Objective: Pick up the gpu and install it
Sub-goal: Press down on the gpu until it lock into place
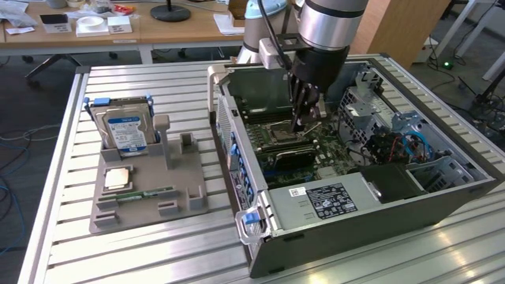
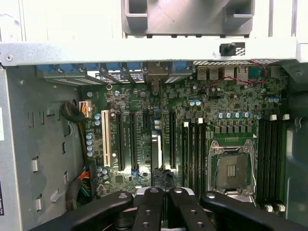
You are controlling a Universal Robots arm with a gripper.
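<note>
The black claw (image 2: 161, 211) is clenched on nothing above the green motherboard (image 2: 231, 103). If tilted, the gpu card could miss its slot.

Lab: slatted aluminium workbench (image 1: 158, 248), office desks (image 1: 118, 32).

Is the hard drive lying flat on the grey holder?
No, the hard drive stands upright in a slot of the grey holder.

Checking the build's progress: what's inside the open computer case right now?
Inside the computer case: the green motherboard with an empty CPU socket, black slots, cabling, and the gripper, shut, above it. The board's near edge is covered by the fingers.
</note>
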